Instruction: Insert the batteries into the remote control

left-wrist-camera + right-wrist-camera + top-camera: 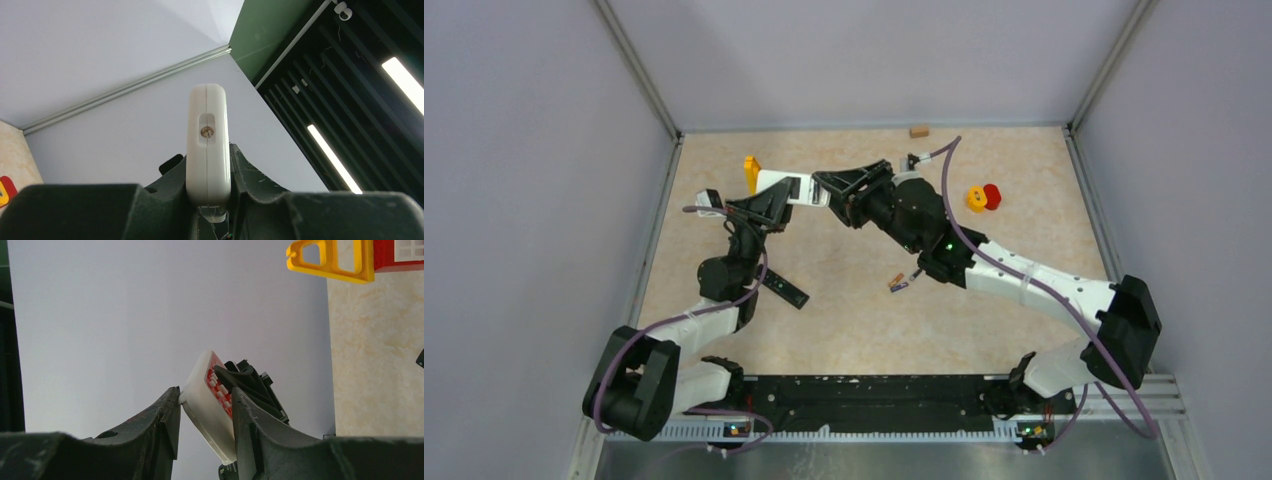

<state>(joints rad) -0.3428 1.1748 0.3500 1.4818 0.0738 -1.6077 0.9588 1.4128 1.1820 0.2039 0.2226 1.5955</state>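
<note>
While the batteries point(898, 283) lie on the table point(844, 330) near my right forearm, none loaded, my left gripper point(208, 172) clamps the white remote point(208, 125) in the air. My right gripper point(204, 407) straddles its far end, fingers point(250, 430) touching both sides. Step: two-handed regrasp, I judge. Next: firm right hold, then keep its back up while fetching a cell from the table.
</note>
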